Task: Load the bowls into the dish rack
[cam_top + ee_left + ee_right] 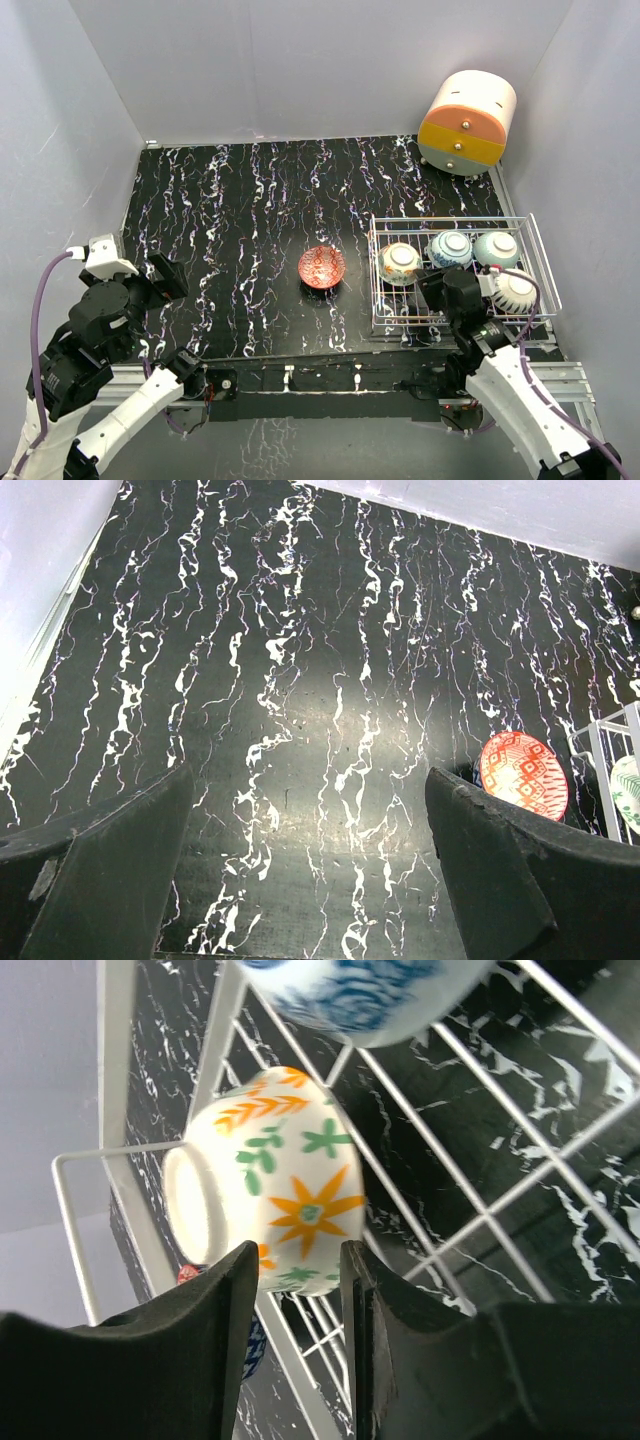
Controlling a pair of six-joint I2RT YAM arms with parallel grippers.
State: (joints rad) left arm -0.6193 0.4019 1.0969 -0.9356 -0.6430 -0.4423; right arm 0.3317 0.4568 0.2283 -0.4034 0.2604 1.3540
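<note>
The left wrist view shows the left end effector (310,780) wide open and empty above the table (300,630). A red bowl (321,267) sits mid-table. Only the right wrist view shows the right end effector (300,1250) slightly open beside a flower bowl (280,1180), which sits upside down in the dish rack (225,1030) on the right.

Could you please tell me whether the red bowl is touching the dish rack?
Apart. The top view shows a strip of bare black table between the red bowl and the dish rack, whose wire wall stands clear of the bowl's rim.
</note>
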